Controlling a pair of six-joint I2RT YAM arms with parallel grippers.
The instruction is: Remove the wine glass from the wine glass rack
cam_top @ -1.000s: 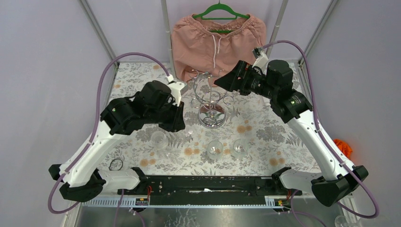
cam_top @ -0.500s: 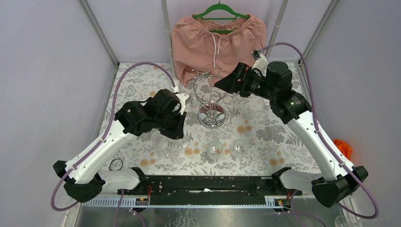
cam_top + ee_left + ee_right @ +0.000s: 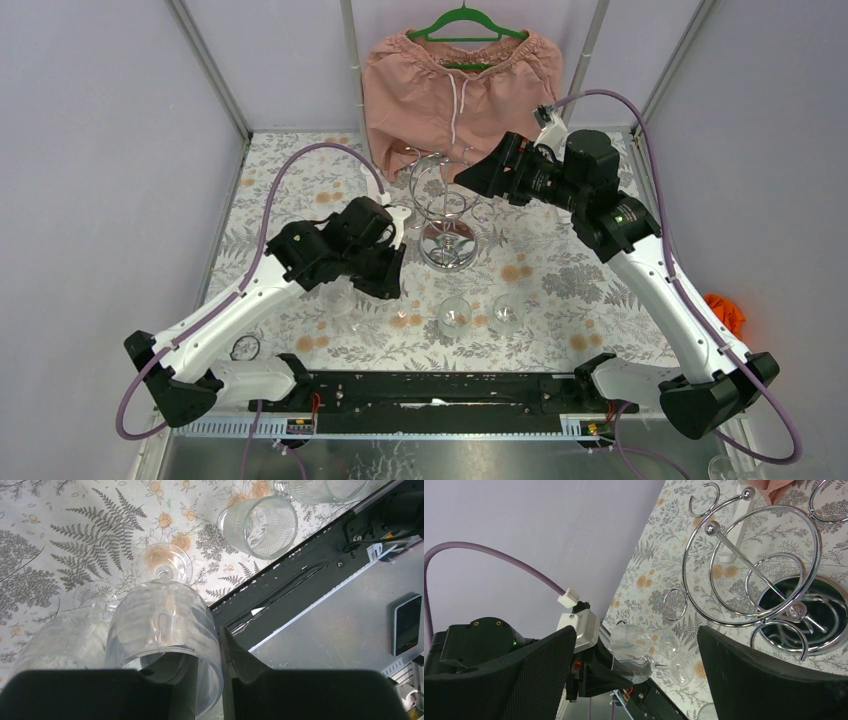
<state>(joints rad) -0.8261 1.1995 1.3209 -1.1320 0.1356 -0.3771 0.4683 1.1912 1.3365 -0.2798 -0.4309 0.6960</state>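
**A:** Top view: what is marked?

**B:** The wine glass rack (image 3: 445, 215), chrome wire loops above a round mirror-like base, stands mid-tabletop (image 3: 570, 275) on a fern-and-flower print. The right gripper (image 3: 478, 176) hangs just beside the rack's upper loops. The left gripper (image 3: 385, 272) sits lower, on the near side of the rack. Two clear glasses (image 3: 454, 315) stand in front of the rack.

**A:** Left wrist view?

**B:** The left gripper pinches the wine glass (image 3: 165, 625) by its bowl. The wine glass is clear and faintly ribbed, with a short stem and a round foot pointing toward the tabletop. Whether the foot touches the tabletop cannot be told. A dark phone-like slab (image 3: 407, 625) lies beyond the tabletop's edge, and any writing on it is too small to read.

**A:** Right wrist view?

**B:** The right gripper's jaws are spread wide and hold nothing. The wine glass lies tilted on its side in the left gripper, off the wine glass rack and well apart from it.
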